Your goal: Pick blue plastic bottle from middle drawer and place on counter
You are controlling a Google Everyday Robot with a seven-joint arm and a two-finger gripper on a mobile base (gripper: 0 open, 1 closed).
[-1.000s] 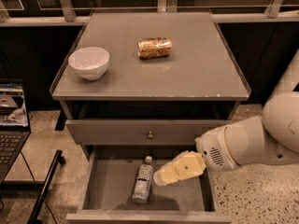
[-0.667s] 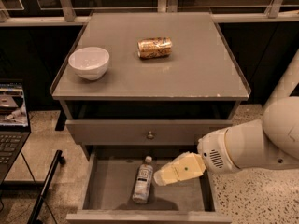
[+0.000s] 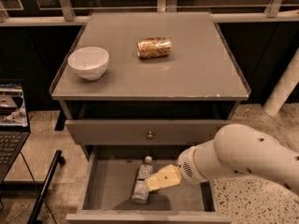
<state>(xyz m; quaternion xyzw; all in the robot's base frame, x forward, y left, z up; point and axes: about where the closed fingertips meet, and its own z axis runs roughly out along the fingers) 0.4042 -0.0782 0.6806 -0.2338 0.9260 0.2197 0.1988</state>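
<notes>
Grey bench [image 3: 187,73] first: its top looks the same as a second ago, with the white bowl [image 3: 88,62] at the left and the gold can [image 3: 154,47] lying on its side near the back, so you have plenty of bare surface in front for the drop. Below the closed knob drawer front [image 3: 149,134], the middle drawer [image 3: 110,192] stands pulled out, as it did before. What has changed is your arm [image 3: 243,155]: it has swung lower and further left into the drawer opening, carrying the gripper [image 3: 162,178] from a spot clearly right of the target to just beside it, its pale tip now at or against the right flank. Whether the jaws are open or closed you cannot tell from this angle. The blue plastic bottle [image 3: 140,190] has not shifted; it lies on the drawer floor, cap pointing toward the back. By my reading you are in the final approach, with nothing lifted yet. The grasp, the lift clear of the drawer above, and the placing all remain.
</notes>
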